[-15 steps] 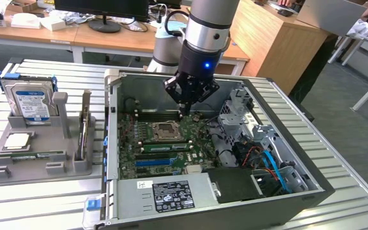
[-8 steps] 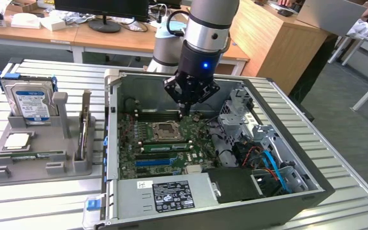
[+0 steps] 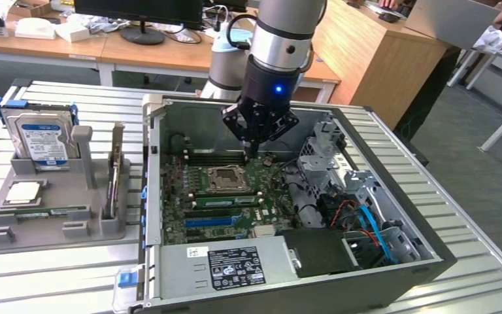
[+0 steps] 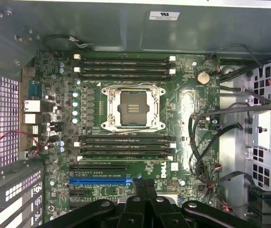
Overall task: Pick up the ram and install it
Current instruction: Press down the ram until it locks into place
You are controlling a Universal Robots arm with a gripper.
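My gripper point(image 3: 251, 149) hangs inside the open computer case point(image 3: 425, 261), just above the motherboard point(image 3: 233, 209) near the black memory slots point(image 3: 220, 157) at its far side. Its fingers are shut together and hold nothing. In the wrist view the shut gripper point(image 4: 144, 186) looks down on the board's slots point(image 4: 126, 147) and the empty CPU socket point(image 4: 133, 108). A narrow green ram point(image 3: 49, 213) lies flat in the grey holder point(image 3: 102, 229) at the exterior view's left, well away from the gripper. Another green strip point(image 3: 227, 198) sits by the socket; I cannot tell what it is.
The grey holder also carries a silver hard drive point(image 3: 44, 140), a square silver CPU chip point(image 3: 24, 191) and an upright card point(image 3: 113, 176). Inside the case are a drive cage point(image 3: 329, 154), loose cables point(image 3: 368, 219) and the power supply point(image 3: 233, 265). Desks stand behind.
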